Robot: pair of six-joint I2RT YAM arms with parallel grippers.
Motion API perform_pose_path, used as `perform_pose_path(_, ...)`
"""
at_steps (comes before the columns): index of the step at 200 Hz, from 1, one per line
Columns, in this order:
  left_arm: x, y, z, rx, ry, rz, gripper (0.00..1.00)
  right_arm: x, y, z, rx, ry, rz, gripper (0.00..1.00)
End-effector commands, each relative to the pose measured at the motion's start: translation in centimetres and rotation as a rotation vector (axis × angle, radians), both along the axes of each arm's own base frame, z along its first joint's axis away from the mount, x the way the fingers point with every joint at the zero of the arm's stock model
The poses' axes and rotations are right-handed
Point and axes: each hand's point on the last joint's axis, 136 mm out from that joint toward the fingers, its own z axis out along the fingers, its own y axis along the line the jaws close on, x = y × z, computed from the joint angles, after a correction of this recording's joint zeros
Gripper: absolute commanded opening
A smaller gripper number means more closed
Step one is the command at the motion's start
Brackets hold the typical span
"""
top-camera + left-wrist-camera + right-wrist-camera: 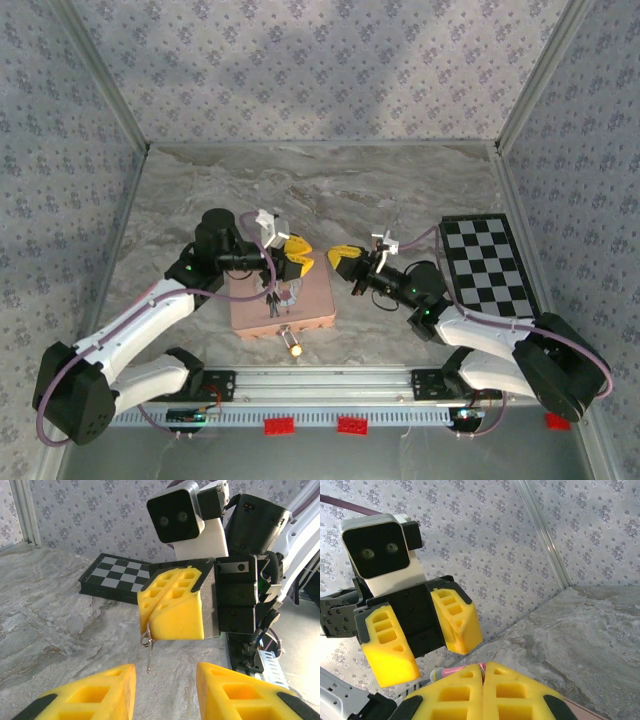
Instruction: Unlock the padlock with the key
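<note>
My right gripper (343,257) is shut on the key (148,652), a thin silver metal key that hangs straight down from its ring below the closed yellow fingertips (172,612). In its own wrist view the right gripper (484,670) shows both fingers pressed together. Facing it from the left, my left gripper (297,256) is open; its fingers (87,695) stand wide apart just below and short of the key, not touching it. The small brass-gold padlock (293,345) lies on the table at the front edge of the pink box (305,305), away from both grippers.
A black-and-white checkerboard (487,265) lies at the right, also behind the right arm (120,575). A pink rod-like thing with a grey tip (451,670) shows just past my right fingertips. The marbled table is walled by patterned panels.
</note>
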Motion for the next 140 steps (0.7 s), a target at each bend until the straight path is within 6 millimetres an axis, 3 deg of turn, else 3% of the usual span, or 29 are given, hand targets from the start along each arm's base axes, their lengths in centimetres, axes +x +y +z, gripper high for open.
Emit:
perform_pose_path(1,-0.7,-0.3,1.1,-0.037,-0.02,-0.062,0.37,0.1,-0.4,0.3,0.005,-0.017,-0.025,0.0)
perform_pose_path(44,-1.7,-1.2,0.3,0.004,0.012,-0.145,0.31,0.0,-0.2,0.4,0.01,-0.019,-0.011,0.0)
perform_pose_path(140,-1.3,-1.5,-0.4,0.022,0.02,-0.136,0.25,-0.6,1.0,0.5,0.003,-0.035,0.049,0.0)
